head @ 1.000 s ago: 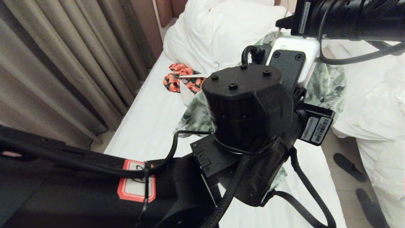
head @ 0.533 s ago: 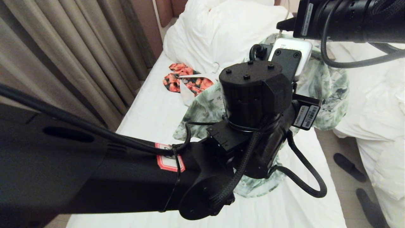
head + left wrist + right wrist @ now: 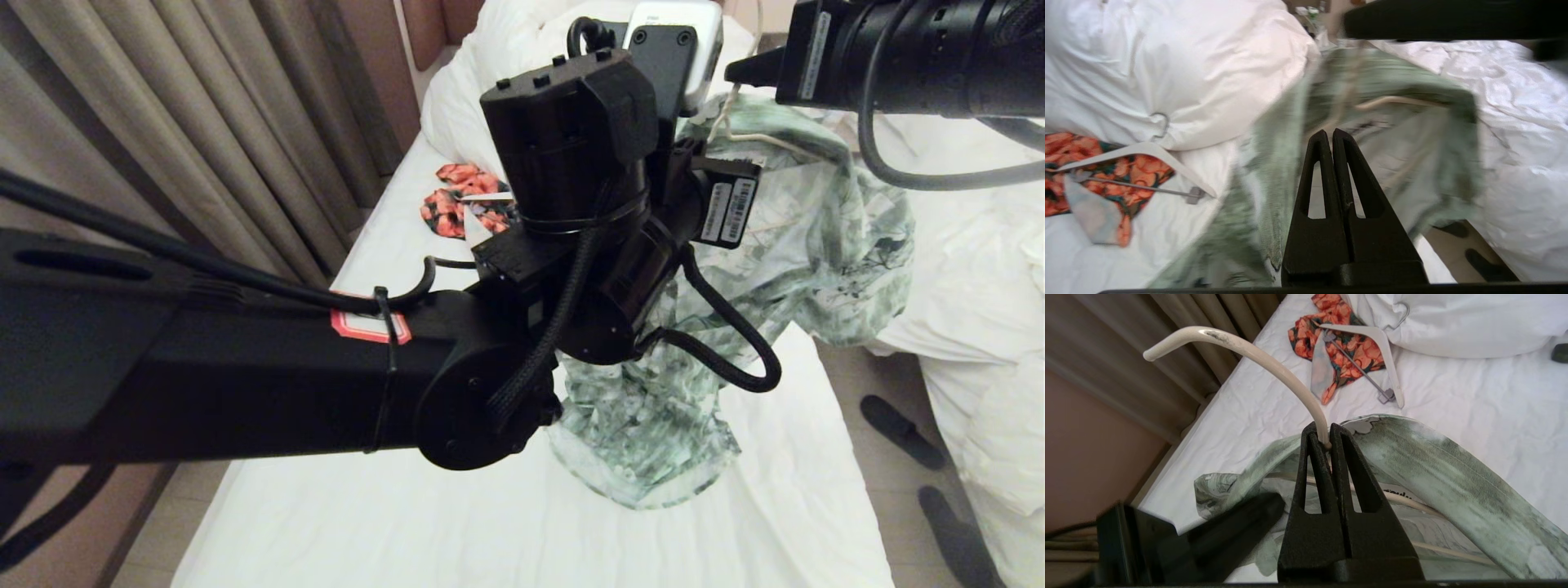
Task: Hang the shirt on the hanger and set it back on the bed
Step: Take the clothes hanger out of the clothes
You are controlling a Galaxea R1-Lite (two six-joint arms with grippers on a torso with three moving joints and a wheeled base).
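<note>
Shirt (image 3: 824, 245): hanging off the hanger (image 3: 1274, 367), hem trailing on the bed (image 3: 392, 523).
Right gripper (image 3: 1327, 444): clamping the hanger's hook.
Left gripper (image 3: 1329, 136): reaching level, fingers pressing together, empty.

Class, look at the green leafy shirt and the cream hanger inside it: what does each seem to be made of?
The shirt: thin, soft woven cloth, matte; it drapes and crumples in loose folds. The hanger: probably coated wire or plastic, since it is slim, smoothly curved and slightly glossy, with a scuffed dark patch near the hook's bend.
</note>
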